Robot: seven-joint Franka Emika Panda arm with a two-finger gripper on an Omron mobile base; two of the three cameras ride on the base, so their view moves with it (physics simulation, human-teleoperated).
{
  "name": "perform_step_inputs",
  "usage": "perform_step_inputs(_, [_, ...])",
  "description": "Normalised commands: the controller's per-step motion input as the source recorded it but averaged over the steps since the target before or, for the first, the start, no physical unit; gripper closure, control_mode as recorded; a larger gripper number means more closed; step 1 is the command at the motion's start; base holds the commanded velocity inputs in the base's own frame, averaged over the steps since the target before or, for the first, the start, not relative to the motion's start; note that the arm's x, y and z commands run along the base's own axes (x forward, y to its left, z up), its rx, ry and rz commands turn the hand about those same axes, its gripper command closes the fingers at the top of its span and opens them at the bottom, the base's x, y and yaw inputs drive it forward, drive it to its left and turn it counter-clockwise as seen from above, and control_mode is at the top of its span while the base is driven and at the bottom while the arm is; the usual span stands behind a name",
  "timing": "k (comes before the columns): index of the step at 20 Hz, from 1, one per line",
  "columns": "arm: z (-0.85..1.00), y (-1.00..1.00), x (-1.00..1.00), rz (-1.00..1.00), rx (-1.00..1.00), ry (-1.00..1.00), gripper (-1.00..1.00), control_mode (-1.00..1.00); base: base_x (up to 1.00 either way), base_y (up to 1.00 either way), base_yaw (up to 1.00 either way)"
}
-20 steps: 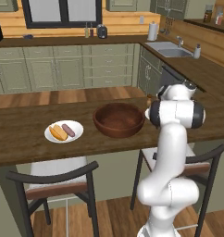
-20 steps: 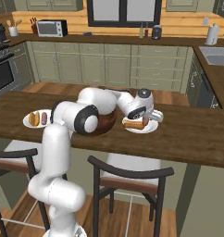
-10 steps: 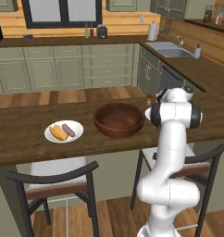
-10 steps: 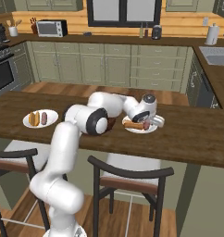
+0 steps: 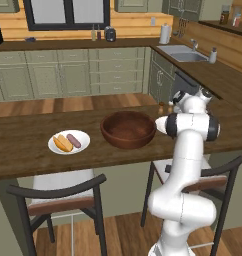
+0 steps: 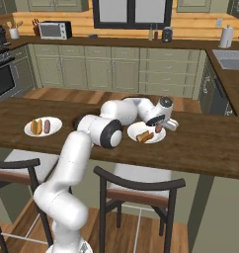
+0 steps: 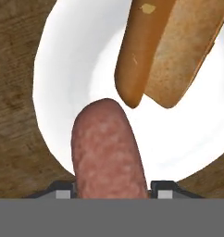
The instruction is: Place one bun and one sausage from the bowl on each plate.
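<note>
with the gripper point(image 7: 111, 194) jaws pinching the sausage point(image 7: 109, 152) over the plate point(image 7: 77, 69), lower it beside the bun point(image 7: 169, 46) before spreading the jaws.

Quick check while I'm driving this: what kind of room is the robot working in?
A home-style kitchen, rendered. Green cabinets line the back wall, a microwave sits on the far counter and a sink is set in the side counter. The work surface is a wooden island counter with stools.
</note>
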Motion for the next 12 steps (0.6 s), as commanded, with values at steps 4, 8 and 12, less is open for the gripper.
perform_step_inputs(4, [-0.22,0.0,-0.03,0.21,0.0,-0.21,-1.0,-1.0,0.0,0.0,0.0])
perform_step_inputs(8, [-0.63,-0.11,0.0,0.21,-0.06,-0.05,-1.0,-1.0,0.0,0.0,0.0])
perform_step_inputs(12, [-0.03,-0.16,-0.59,0.32,-0.01,-0.37,-1.0,-1.0,0.0,0.0,0.0])
